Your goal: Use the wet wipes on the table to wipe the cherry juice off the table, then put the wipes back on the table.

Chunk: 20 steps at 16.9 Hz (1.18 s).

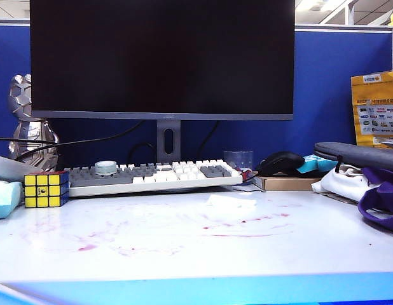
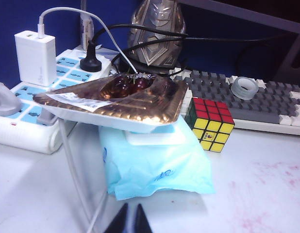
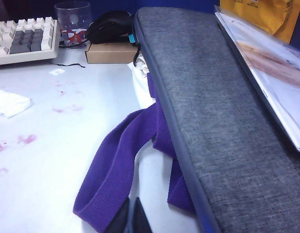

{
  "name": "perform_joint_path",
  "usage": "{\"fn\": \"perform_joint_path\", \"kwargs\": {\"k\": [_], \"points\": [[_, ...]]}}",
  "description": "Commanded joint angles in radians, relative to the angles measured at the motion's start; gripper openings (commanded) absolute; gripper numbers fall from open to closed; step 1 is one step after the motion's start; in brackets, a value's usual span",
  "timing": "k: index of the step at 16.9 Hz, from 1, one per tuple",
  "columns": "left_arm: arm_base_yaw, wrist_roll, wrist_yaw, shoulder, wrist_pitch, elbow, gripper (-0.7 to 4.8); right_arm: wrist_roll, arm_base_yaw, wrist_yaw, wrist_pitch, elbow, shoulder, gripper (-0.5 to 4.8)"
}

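Observation:
The wet wipes (image 1: 229,201) are a small crumpled white sheet lying on the white table (image 1: 184,260) just in front of the keyboard; the right wrist view shows them too (image 3: 9,103). Cherry juice (image 1: 247,221) runs in thin reddish-pink streaks beside them, with fainter blotches (image 1: 87,247) further left and more spots (image 3: 24,140) (image 2: 281,174) in both wrist views. Neither gripper shows in the exterior view. My left gripper (image 2: 132,218) hovers low over bare table near a blue packet, tips almost together, holding nothing. My right gripper (image 3: 132,216) is shut and empty beside a purple strap.
A Rubik's cube (image 1: 46,189), a keyboard (image 1: 152,175) and a monitor (image 1: 161,57) line the back. At the left stand a gold tray of cherries (image 2: 121,99) on a blue packet (image 2: 155,165) and a power strip (image 2: 24,116). A grey sleeve (image 3: 213,111) and purple straps (image 3: 121,165) crowd the right.

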Motion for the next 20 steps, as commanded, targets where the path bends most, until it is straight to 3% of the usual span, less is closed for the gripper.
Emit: {"fn": "perform_joint_path", "kwargs": {"k": [1,9,11,13,15,16,20], "points": [[-0.001,0.004,0.003,-0.003,0.006,0.0,0.28,0.004,0.0,-0.002,0.006,-0.002,0.0,-0.01],[-0.001,0.005,0.003,-0.003,0.006,0.0,0.28,0.019,0.0,-0.003,0.006,-0.002,0.0,0.0],[-0.001,0.005,0.003,-0.003,0.006,0.0,0.28,0.136,0.0,-0.01,0.008,-0.002,0.0,-0.01],[-0.001,0.004,0.003,-0.003,0.006,0.0,0.28,0.449,0.001,-0.034,0.022,-0.002,0.0,-0.01],[-0.001,0.004,0.003,-0.003,0.006,0.0,0.28,0.595,0.001,-0.077,0.05,-0.002,0.0,-0.01],[-0.001,0.005,0.003,-0.003,0.006,0.0,0.28,0.645,0.001,-0.102,0.094,-0.001,0.0,-0.01],[-0.001,0.004,0.003,-0.003,0.006,0.0,0.28,0.61,0.001,-0.163,0.202,0.084,0.004,-0.02]]}}
